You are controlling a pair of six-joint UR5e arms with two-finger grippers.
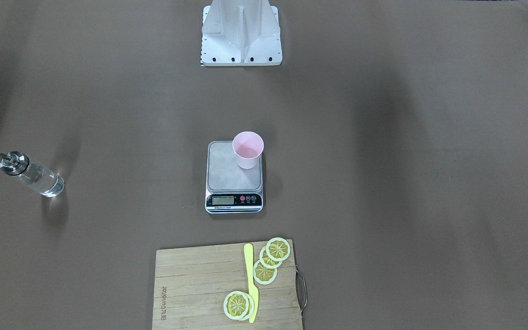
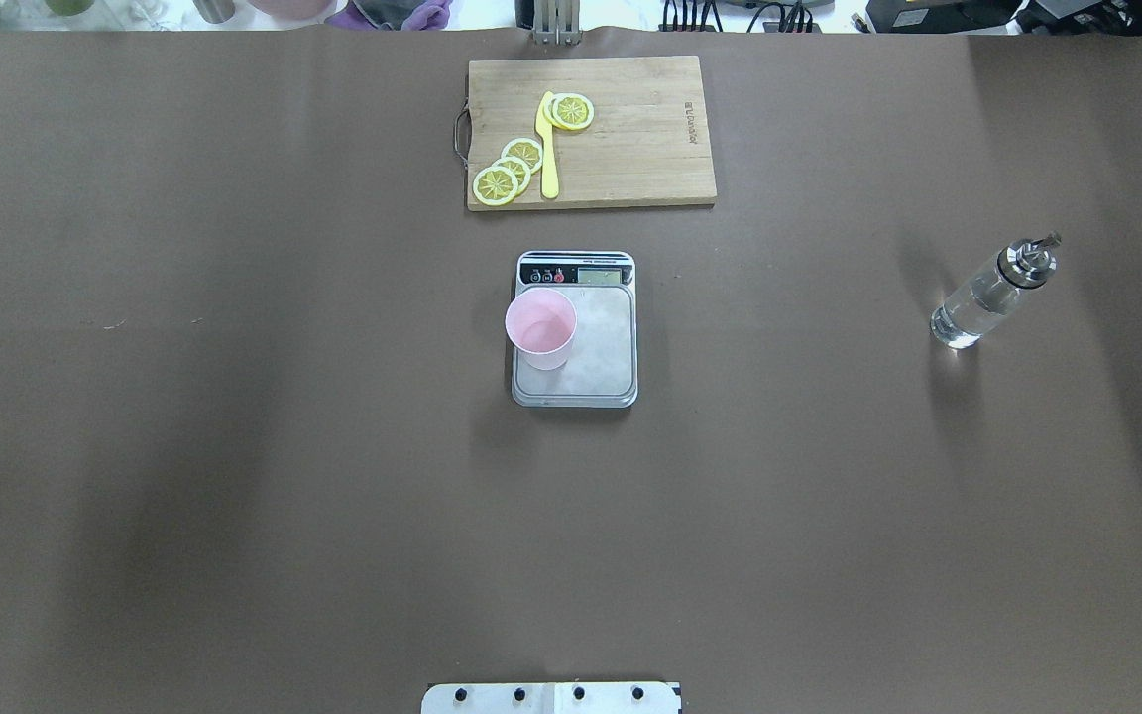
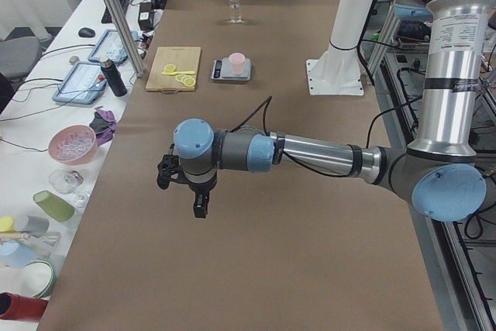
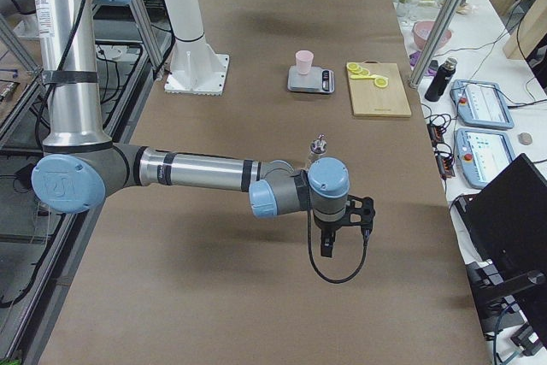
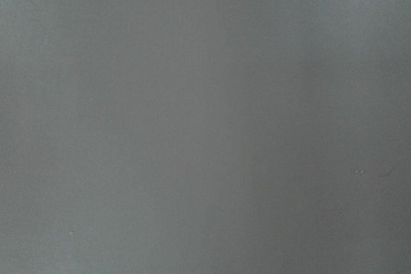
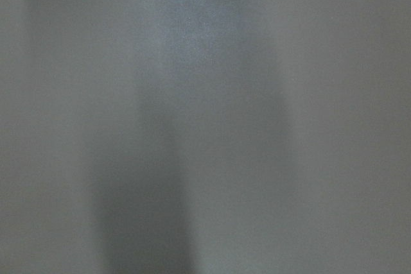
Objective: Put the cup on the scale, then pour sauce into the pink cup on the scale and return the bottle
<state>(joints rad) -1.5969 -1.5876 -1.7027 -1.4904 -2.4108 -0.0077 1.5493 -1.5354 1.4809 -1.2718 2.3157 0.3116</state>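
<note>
The pale-pink cup (image 2: 541,327) stands upright on the grey platform of the scale (image 2: 603,349), toward its left edge and near the display end. Far out on the right half of the table stands the clear glass bottle (image 2: 987,297) with its metal pourer cap, the sauce inside it colourless. In the exterior left view my left gripper (image 3: 198,205) hangs above bare table, far from the scale (image 3: 231,70). My right gripper (image 4: 327,244) hangs over bare table just in front of the bottle (image 4: 318,150). I cannot tell whether either gripper is open or shut. Both wrist views show only brown table.
A wooden cutting board (image 2: 630,149) with lemon slices (image 2: 507,171) and a yellow knife (image 2: 548,149) lies beyond the scale. The white robot base (image 1: 241,34) stands at the near edge. Benches with cups, bowls and tablets run along the far side.
</note>
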